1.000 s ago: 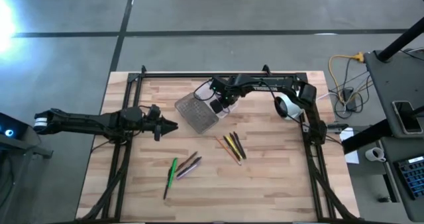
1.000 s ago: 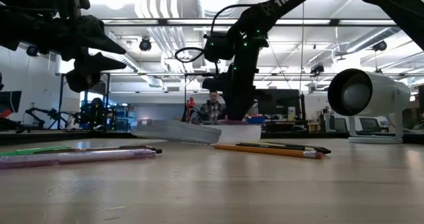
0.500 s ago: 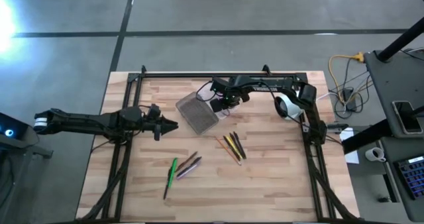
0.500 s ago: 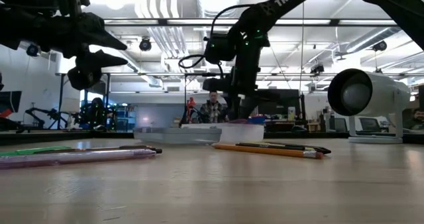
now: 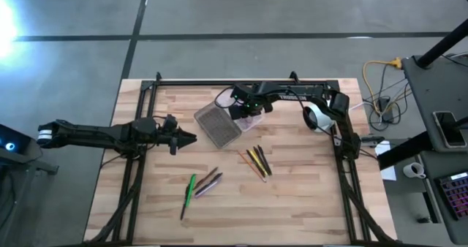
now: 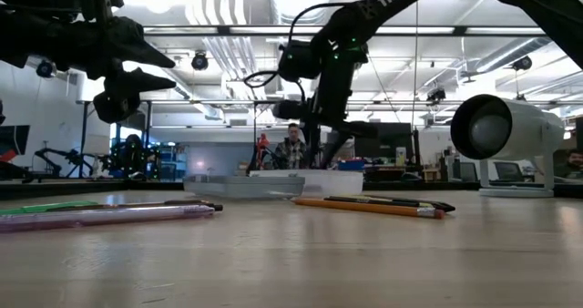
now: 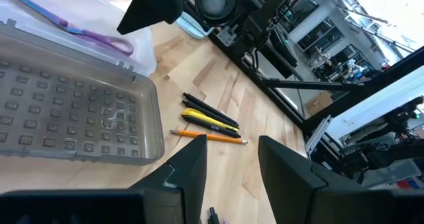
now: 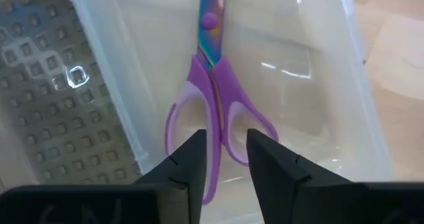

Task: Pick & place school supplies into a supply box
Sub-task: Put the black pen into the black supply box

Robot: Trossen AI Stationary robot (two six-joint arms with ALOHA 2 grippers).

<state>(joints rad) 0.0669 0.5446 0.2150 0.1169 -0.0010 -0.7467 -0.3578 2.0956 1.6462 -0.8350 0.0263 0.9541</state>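
The supply box lies open on the table: its grey ribbed half and its clear half sit side by side. The purple-handled scissors lie flat in the clear half. My right gripper hovers open just above them, over the handles. My left gripper waits open above the table, left of the box. A green, a brown and a purplish pen lie near the front. Yellow, orange and dark pens lie to their right.
A white round device stands on the table right of the box. Dark frame rails run along the far edge and both sides. Bare wood lies in front of the pens. A person sits in the room far behind.
My right gripper has opened slightly wider over the box's clear half. The ribbed half, tipped up a second ago, has dropped and now lies level on the table.
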